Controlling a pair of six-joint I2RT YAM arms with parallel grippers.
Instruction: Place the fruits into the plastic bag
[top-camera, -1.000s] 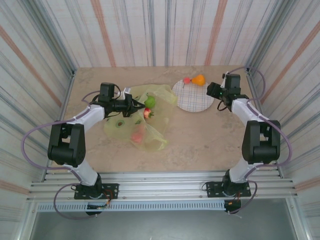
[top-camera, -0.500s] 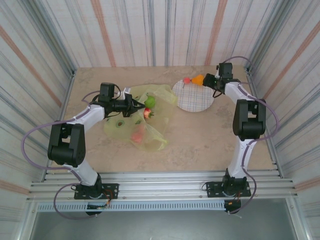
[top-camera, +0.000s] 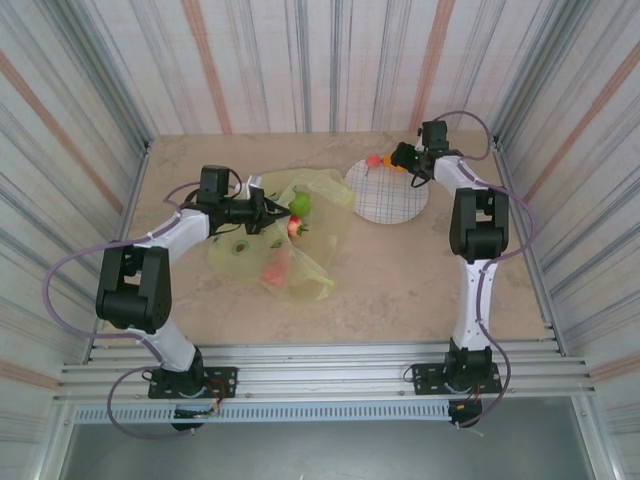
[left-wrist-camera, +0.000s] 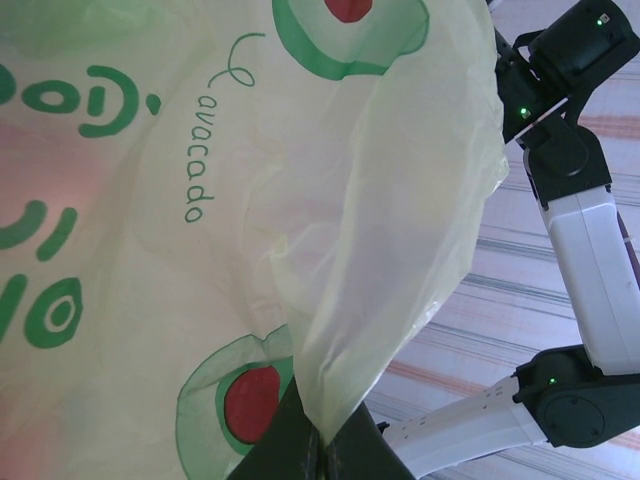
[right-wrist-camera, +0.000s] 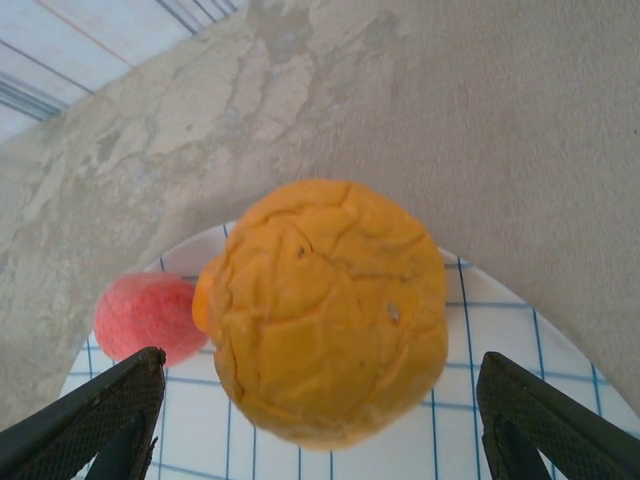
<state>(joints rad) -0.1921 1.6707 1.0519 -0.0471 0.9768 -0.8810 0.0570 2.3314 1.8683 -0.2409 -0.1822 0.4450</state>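
Straddling orange fruit (right-wrist-camera: 325, 310) on plate (right-wrist-camera: 520, 400) with right gripper (right-wrist-camera: 320, 380), jaws wide apart, not gripping. Red fruit (right-wrist-camera: 148, 318) just outside one fingertip (right-wrist-camera: 110, 400). Pinching plastic bag (left-wrist-camera: 200, 200) film tight in left gripper (left-wrist-camera: 322, 455). Risks: closing off-centre, squirting orange fruit off rim, bumping red fruit; losing thin film from pinch

Bag lying left of the plate on the table, fruit sitting with both.

The plastic bag (top-camera: 268, 240) is lying left of centre on the table (top-camera: 400, 270), and the plate (top-camera: 388, 205) is lying apart to its right. At the plate's far edge the larger fruit (right-wrist-camera: 325, 310) is sitting just right of the smaller fruit (right-wrist-camera: 148, 317), between the right end effector's (top-camera: 399, 159) spread fingers. The left end effector (left-wrist-camera: 322, 455) is pinching the bag's far edge, with one apple (top-camera: 299, 204) sitting at the bag's mouth behind a strawberry (top-camera: 294, 227).
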